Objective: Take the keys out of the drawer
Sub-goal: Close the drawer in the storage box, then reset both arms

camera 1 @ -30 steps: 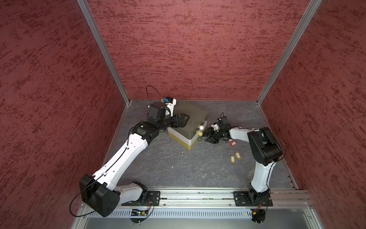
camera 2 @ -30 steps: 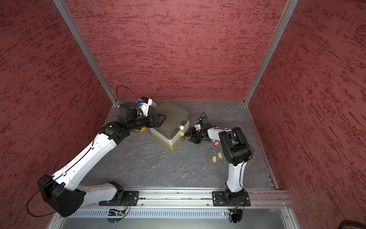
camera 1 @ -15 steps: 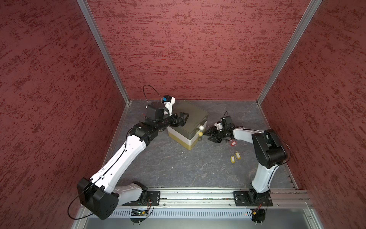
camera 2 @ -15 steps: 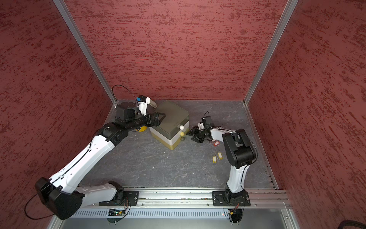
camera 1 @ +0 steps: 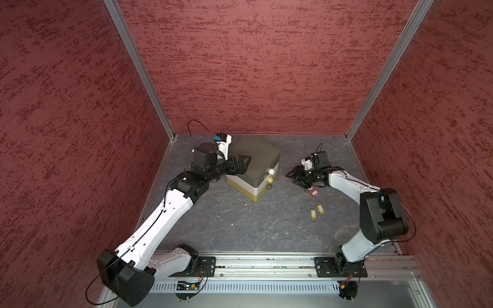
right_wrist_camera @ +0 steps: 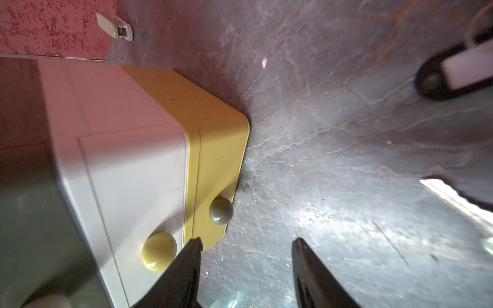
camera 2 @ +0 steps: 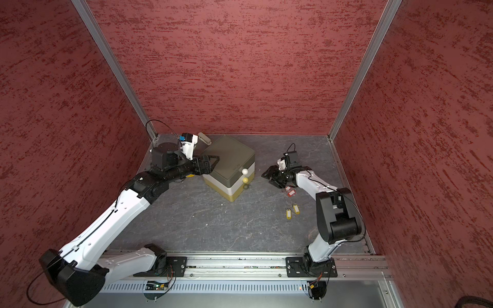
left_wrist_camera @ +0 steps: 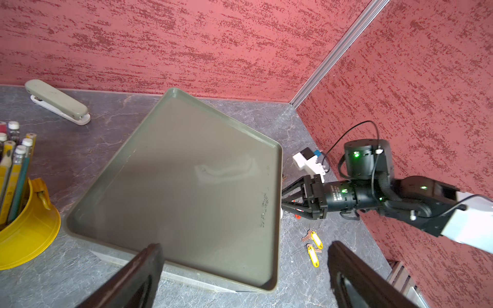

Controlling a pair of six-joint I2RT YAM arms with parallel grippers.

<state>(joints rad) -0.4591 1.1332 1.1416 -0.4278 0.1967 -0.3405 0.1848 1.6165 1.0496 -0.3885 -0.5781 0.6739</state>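
The drawer unit (camera 1: 253, 170) (camera 2: 229, 165) has an olive top, a white middle and a yellow base, and all its drawer fronts sit flush. In both top views two yellow-tagged keys (camera 1: 316, 212) (camera 2: 292, 211) and red-tagged keys (camera 1: 314, 192) (camera 2: 291, 191) lie on the floor to its right. A black-tagged key (right_wrist_camera: 450, 77) shows in the right wrist view. My left gripper (camera 1: 244, 162) (left_wrist_camera: 244, 246) hangs open over the unit's olive top. My right gripper (camera 1: 291, 178) (right_wrist_camera: 246, 240) is open low over bare floor, just right of the yellow knob (right_wrist_camera: 159, 250) and olive knob (right_wrist_camera: 221, 210).
A grey stapler (left_wrist_camera: 57, 102) (camera 2: 204, 138) lies by the back wall. A yellow cup of pencils (left_wrist_camera: 26, 221) stands left of the unit. Red walls close in three sides, and the arms' rail (camera 1: 266, 262) runs along the front.
My right gripper has drawn back a little to the right, away from the knobs, and its elbow has swung outward. The left gripper stays over the unit's top.
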